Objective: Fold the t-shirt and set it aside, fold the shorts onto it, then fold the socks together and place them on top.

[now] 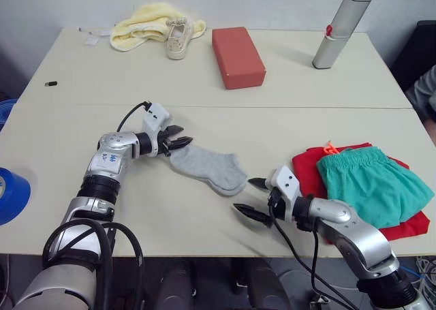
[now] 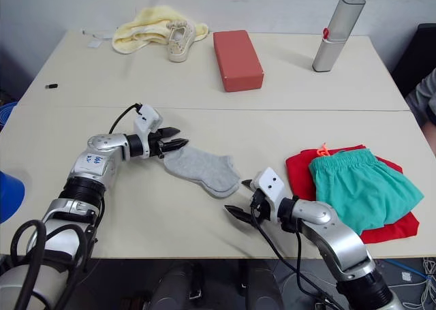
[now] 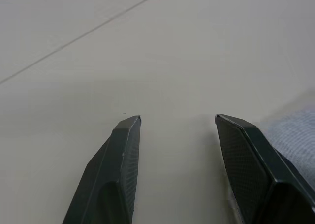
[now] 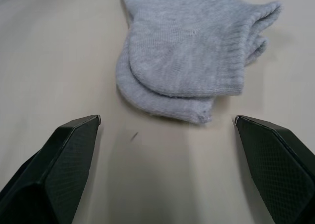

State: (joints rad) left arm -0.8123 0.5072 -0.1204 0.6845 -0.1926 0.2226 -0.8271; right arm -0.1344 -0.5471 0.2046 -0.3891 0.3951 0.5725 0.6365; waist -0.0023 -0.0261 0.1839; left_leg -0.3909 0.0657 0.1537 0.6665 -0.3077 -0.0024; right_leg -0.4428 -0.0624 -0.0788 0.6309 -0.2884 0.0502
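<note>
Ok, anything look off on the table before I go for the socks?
Nothing damaged. The socks lie stacked but offset, one edge peeking past the other. The shorts sit skewed on the t-shirt, orange drawstring sticking out. Both the left gripper and right gripper are open, empty.

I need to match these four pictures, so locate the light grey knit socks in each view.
Left eye view: light grey knit socks at table centre, between both pincers.
Right eye view: same spot.
Left wrist view: grey knit at the edge, beside one finger.
Right wrist view: stacked ahead of the fingers.
Shared landmark: the beige tabletop.
</note>
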